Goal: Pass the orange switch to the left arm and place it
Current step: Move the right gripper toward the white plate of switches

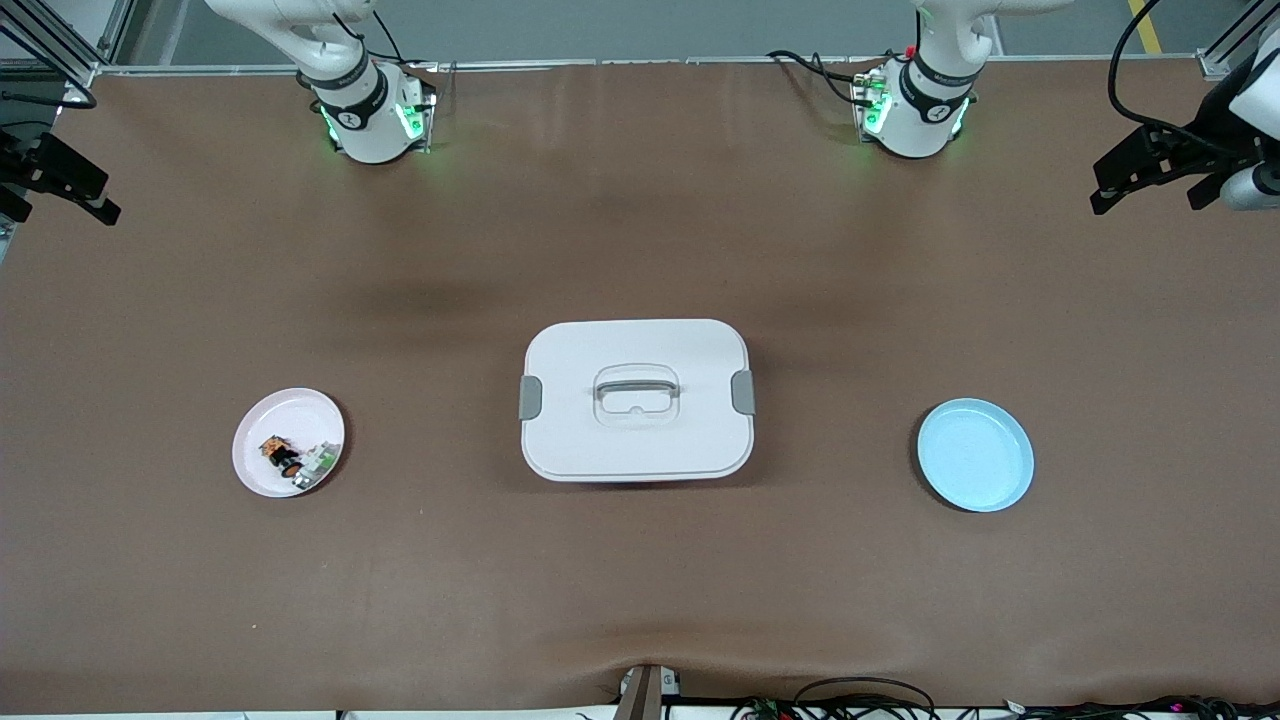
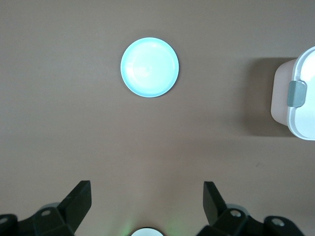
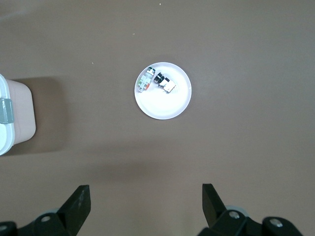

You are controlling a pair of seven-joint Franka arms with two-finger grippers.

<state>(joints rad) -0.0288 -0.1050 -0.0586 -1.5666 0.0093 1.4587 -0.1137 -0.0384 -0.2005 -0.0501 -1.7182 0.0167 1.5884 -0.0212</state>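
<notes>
The orange switch (image 1: 281,455) (image 3: 164,82), tiny and black with orange parts, lies on a pink plate (image 1: 262,478) (image 3: 162,105) toward the right arm's end of the table, beside a small green-and-white component (image 1: 320,460). The white box (image 1: 636,440) stands mid-table between the two plates. High above the pink plate, my right gripper (image 3: 145,188) (image 1: 60,185) hangs open and empty. My left gripper (image 2: 146,186) (image 1: 1150,170) is also raised, open and empty, above the left arm's end of the table, and looks down on the light blue plate (image 2: 150,67).
The light blue plate (image 1: 975,455) holds nothing and sits toward the left arm's end. The box's corner shows in both wrist views (image 2: 300,123) (image 3: 15,113). Both arm bases (image 1: 365,115) (image 1: 915,110) stand along the table's edge farthest from the front camera. Brown tabletop surrounds everything.
</notes>
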